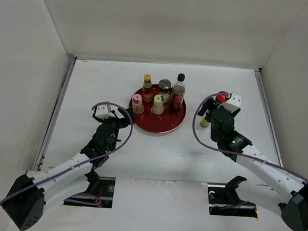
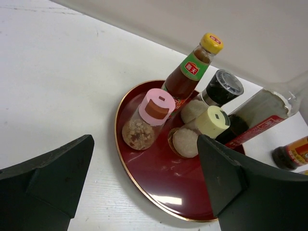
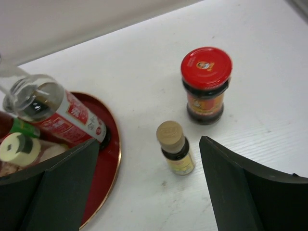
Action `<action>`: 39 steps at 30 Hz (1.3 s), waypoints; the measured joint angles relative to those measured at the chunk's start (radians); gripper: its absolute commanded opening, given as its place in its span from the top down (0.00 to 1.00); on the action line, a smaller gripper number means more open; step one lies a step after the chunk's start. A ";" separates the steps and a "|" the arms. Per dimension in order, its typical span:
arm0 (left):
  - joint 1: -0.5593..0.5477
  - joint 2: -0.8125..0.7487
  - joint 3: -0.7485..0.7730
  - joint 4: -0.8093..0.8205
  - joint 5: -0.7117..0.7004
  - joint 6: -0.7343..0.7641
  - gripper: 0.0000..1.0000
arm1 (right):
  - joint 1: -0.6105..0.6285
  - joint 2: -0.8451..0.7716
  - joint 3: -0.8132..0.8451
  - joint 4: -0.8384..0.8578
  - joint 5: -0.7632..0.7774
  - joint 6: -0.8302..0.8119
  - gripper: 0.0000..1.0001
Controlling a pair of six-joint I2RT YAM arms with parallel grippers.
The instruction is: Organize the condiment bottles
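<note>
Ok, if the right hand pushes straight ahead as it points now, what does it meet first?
Most likely the small tan-capped bottle, standing ahead of the open right hand; the red-capped jar stands beyond it.

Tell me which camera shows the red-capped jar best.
Right wrist view: the red-capped jar stands whole and unblocked on the table, label visible. The top external view shows only its red cap past the right arm. The left wrist view does not clearly show it.

A red-capped jar [image 3: 206,84] and tan-capped bottle [image 3: 175,147] stand beside the red tray [image 3: 109,161].
</note>
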 measured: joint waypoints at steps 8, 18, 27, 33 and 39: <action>0.017 0.021 -0.034 0.035 0.004 -0.042 0.11 | -0.116 0.125 0.093 -0.055 0.002 -0.049 0.12; 0.028 0.049 -0.034 0.067 0.011 -0.067 0.11 | -0.136 0.353 0.133 -0.067 -0.076 -0.068 0.39; 0.029 0.056 -0.034 0.072 0.012 -0.069 0.08 | -0.131 0.372 0.143 -0.063 -0.066 -0.100 0.62; 0.039 0.058 -0.049 0.084 0.004 -0.079 0.00 | 0.040 0.204 0.135 -0.098 -0.042 -0.119 0.62; 0.041 0.077 -0.052 0.085 -0.016 -0.087 0.00 | 0.236 0.307 0.255 -0.037 -0.100 -0.120 0.62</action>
